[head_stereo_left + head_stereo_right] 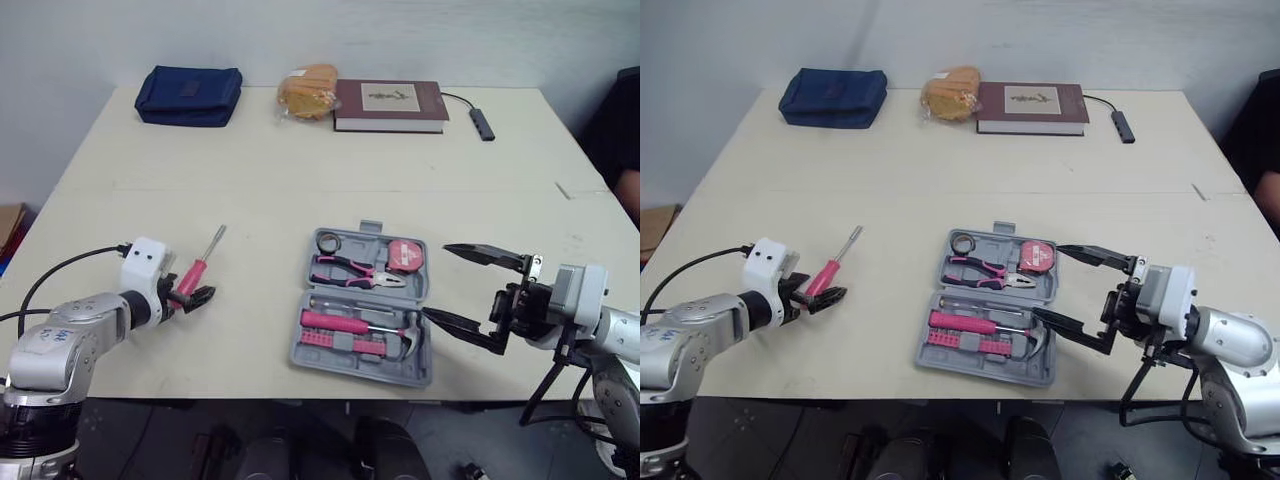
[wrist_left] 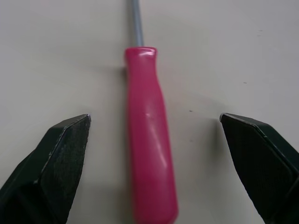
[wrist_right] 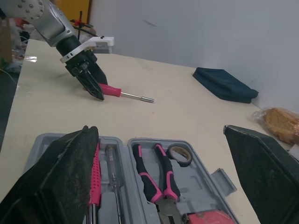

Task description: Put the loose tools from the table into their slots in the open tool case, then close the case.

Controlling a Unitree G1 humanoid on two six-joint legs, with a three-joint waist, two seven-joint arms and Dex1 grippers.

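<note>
A loose screwdriver with a pink handle lies on the table, left of the open grey tool case. My left gripper is open and straddles the handle's end; in the left wrist view the pink handle lies between the two fingers without touching either. The case holds pink-handled pliers, a tape measure, a roll of tape, a thin screwdriver and a hammer. My right gripper hangs wide open at the case's right edge, holding nothing.
Along the far edge lie a blue pouch, a bagged bun, a maroon book and a black adapter on a cable. A dark shape stands past the table's right side.
</note>
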